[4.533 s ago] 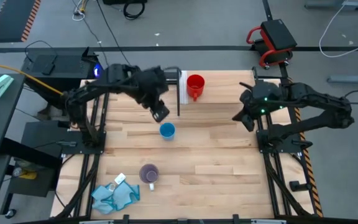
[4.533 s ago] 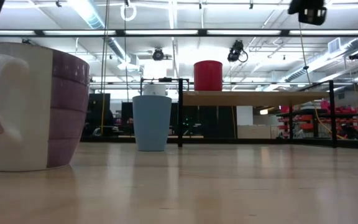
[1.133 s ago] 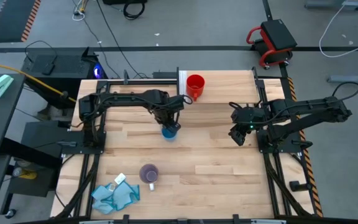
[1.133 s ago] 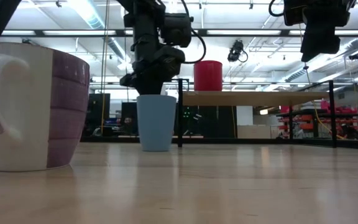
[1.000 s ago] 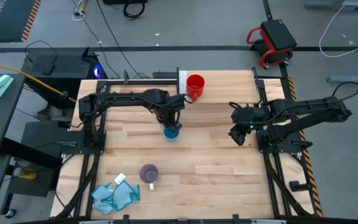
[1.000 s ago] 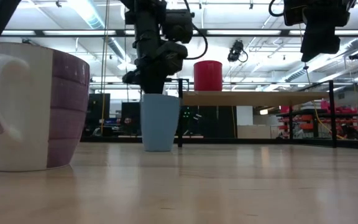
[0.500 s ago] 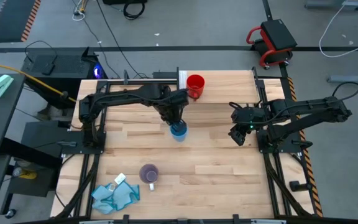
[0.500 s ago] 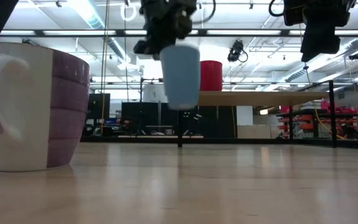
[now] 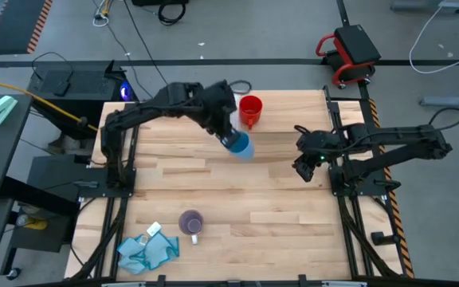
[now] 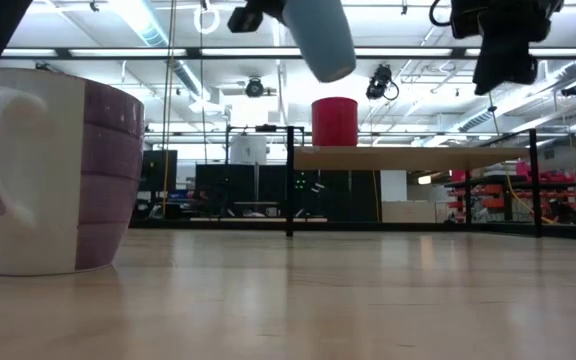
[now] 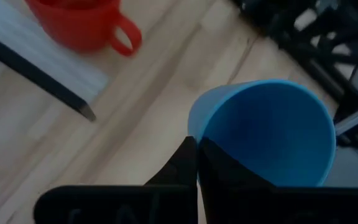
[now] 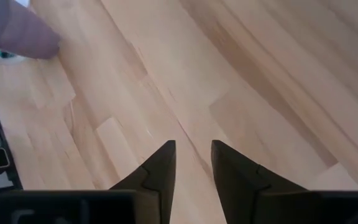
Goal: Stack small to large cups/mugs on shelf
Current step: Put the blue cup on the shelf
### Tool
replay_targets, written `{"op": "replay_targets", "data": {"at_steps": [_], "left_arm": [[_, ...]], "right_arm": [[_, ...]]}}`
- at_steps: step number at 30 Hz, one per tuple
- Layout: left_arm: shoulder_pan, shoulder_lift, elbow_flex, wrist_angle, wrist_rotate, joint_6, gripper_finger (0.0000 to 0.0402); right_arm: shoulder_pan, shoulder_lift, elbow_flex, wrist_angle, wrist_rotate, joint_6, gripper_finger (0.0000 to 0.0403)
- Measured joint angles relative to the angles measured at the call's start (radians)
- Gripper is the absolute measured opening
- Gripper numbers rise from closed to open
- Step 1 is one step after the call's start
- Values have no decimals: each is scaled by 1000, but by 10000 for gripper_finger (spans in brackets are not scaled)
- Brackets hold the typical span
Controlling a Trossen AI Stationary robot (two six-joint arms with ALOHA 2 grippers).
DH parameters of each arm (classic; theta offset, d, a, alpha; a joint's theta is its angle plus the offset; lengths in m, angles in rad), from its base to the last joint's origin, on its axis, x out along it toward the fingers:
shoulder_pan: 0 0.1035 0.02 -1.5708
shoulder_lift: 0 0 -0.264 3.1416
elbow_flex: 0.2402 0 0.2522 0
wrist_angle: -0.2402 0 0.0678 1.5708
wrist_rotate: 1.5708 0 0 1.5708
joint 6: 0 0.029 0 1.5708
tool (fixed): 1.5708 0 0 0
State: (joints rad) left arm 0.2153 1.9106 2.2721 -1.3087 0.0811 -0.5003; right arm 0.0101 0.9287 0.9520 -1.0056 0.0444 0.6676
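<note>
My left gripper (image 9: pixel 228 135) is shut on the light-blue cup (image 9: pixel 240 146) and holds it high above the table, just near of the red mug (image 9: pixel 251 108). The red mug stands on the shelf (image 10: pixel 408 157), next to its white strip and dark upright panel (image 11: pixel 36 71). In the low view the light-blue cup (image 10: pixel 323 35) hangs tilted, higher than the red mug (image 10: pixel 335 121). The pale purple mug (image 9: pixel 191 222) stands on the tabletop near the front. My right gripper (image 9: pixel 304 164) hovers open at the table's right side with nothing between its fingers (image 12: pixel 160 168). My left gripper pinches the light-blue cup's rim wall (image 11: pixel 196 135), one finger inside the cup and one outside. The fingers come from above, slanting. The cup is lifted clear of the table and hangs tilted, its bottom (image 10: pixel 336 68) low and pointing toward the table's right.
A teal cloth (image 9: pixel 146 251) lies at the near left corner. In the low view the purple mug (image 10: pixel 53 170) stands close to the camera at the left. Bare tabletop (image 9: pixel 277 199) lies between the arms.
My left gripper has lifted the light-blue cup off the table and carried it up, toward the far edge and a little right, toward the red mug. The cup stood upright on the table before; now it hangs tilted, clear of it.
</note>
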Motion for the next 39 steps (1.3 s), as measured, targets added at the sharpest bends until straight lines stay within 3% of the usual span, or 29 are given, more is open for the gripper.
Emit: {"op": "replay_targets", "data": {"at_steps": [16,32,39], "left_arm": [[81,54,41,204,26,42,6],[190,142,40,466,95,152,6],[219,184,41,551,143,183,6]], "right_arm": [[-221,43,204,-39,57,-229,79],[-453,103,293,-31,68,-342,8],[-513,132,295,4,67,-389,8]]}}
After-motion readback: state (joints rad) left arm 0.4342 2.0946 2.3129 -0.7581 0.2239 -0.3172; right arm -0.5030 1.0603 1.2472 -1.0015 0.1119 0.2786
